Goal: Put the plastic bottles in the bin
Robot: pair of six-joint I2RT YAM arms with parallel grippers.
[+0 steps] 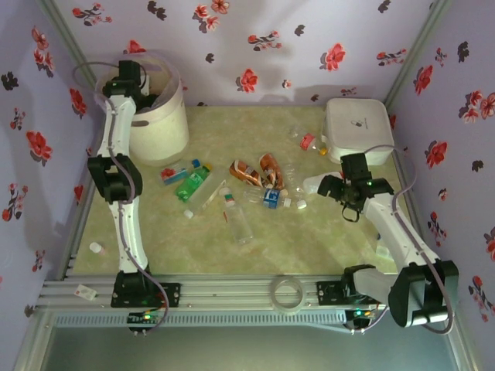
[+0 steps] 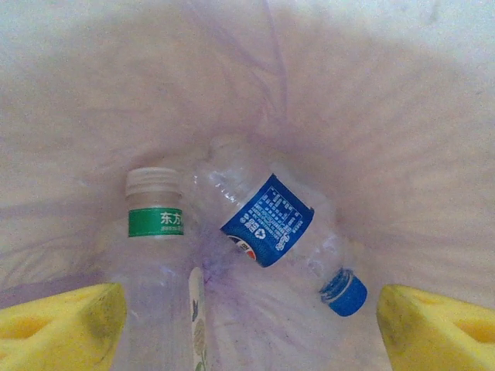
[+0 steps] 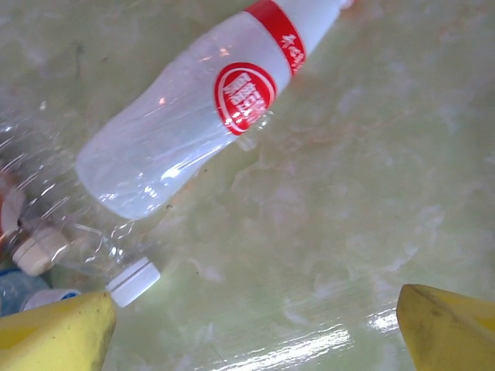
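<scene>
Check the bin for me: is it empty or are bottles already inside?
Not empty. Looking into the bin, the left wrist view shows a blue-labelled bottle and a green-labelled bottle inside.

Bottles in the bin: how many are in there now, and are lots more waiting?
Done: at least two lie inside the bin, a blue-label bottle and a green-band bottle. In hand: nothing. The left gripper hangs open over the bin, and the right gripper hovers open above a red-label bottle on the table. Left: that one plus the scattered pile, including a green bottle and orange-brown bottles.
</scene>
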